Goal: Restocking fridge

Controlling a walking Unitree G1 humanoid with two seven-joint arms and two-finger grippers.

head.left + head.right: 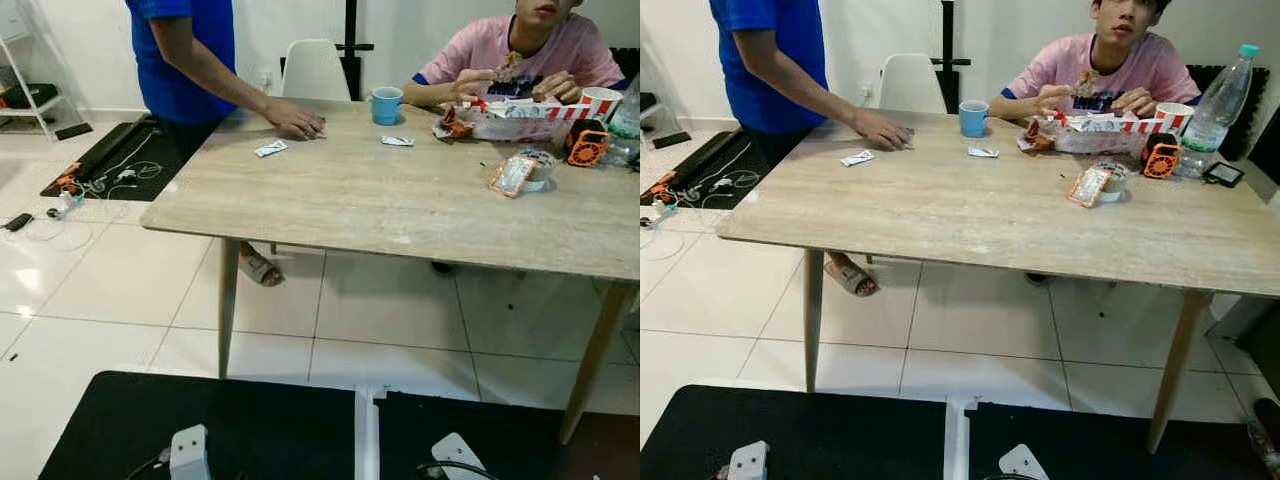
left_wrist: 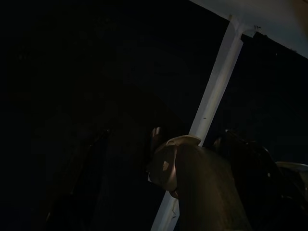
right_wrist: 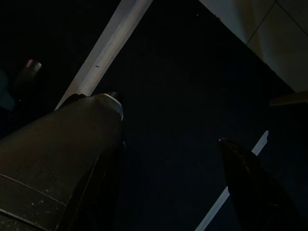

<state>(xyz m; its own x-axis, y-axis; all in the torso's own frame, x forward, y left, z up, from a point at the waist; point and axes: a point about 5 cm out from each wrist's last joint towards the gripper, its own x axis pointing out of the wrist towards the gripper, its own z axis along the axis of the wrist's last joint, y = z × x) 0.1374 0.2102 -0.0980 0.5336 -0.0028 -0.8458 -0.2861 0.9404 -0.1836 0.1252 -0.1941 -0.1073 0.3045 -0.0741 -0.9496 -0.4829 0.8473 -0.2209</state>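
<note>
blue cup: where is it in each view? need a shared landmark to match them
Left eye view: the blue cup stands at the table's far edge, right of centre.
Right eye view: the cup sits at the far edge, near the middle.
Left wrist view: dark; no cup to be made out.
Right wrist view: dark mat and floor tile; no cup.
Shared landmark: the small white packet just in front of the cup.

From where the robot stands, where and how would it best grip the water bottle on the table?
Grip the bottle around its mid-body with a level side grasp from the near table edge. It stands upright and is roughly round; the orange fan sits close on the robot's left.
</note>
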